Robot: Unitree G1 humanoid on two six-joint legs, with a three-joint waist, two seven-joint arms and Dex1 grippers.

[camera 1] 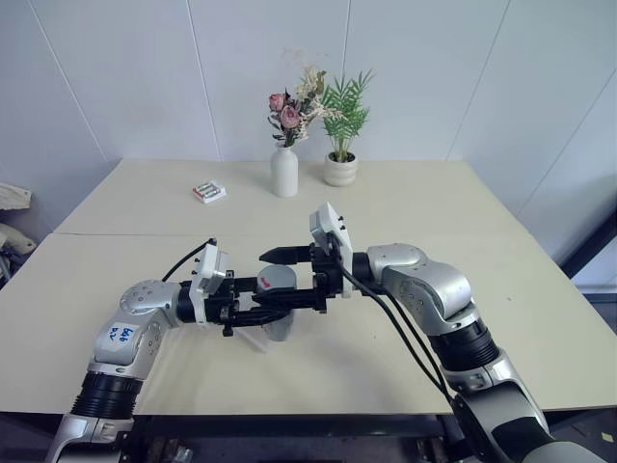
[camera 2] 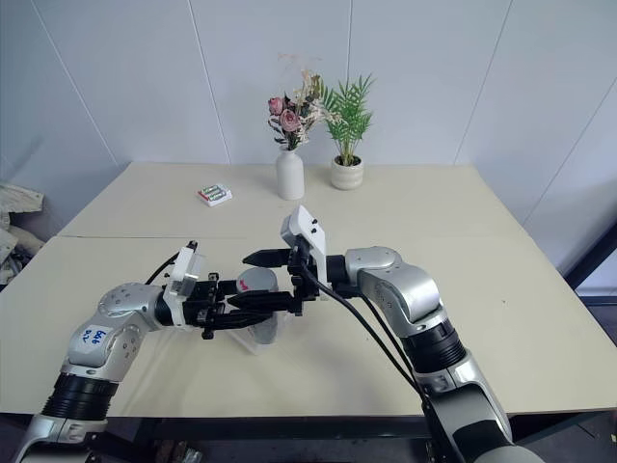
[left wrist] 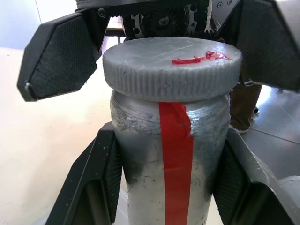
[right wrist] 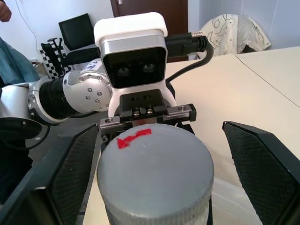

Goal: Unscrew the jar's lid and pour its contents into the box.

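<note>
At the frame's centre, the left end effector point(camera 1: 253, 315) is clamping the jar point(left wrist: 171, 154) above the bench point(camera 1: 405, 207) — the right end effector point(camera 1: 289, 277) is straddling the lid point(left wrist: 171, 68), jaws wide. Unscrewing step, seemingly — next calls for closing and twisting.

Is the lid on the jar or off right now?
On. The grey lid sits on top of the jar, which the left gripper holds; the right gripper is open around the lid.
</note>
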